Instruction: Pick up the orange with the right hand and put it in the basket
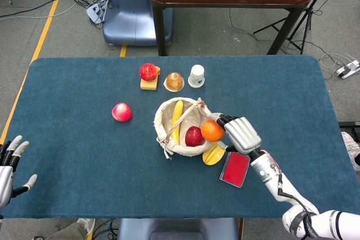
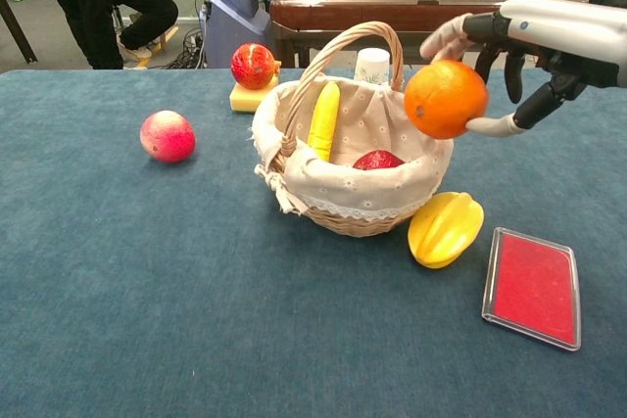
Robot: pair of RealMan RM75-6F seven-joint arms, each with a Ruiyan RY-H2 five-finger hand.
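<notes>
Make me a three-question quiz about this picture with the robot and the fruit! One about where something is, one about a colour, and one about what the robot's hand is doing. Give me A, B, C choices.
1. Where is the yellow star-shaped fruit?
A. On the table beside the basket
B. Inside the basket
C. On top of the red tray

2. What colour is the flat tray by the robot's right arm?
A. Green
B. Red
C. White

3. What is the right hand doing with the orange?
A. Holding it in the air by the basket's rim
B. Pressing it onto the table
C. Nothing, the orange lies in the basket

Answers:
1. A: the star-shaped fruit lies on the cloth against the basket wall.
2. B: the tray is red inside a clear edge.
3. A: the right hand grips the orange above the rim, not yet let go.
</notes>
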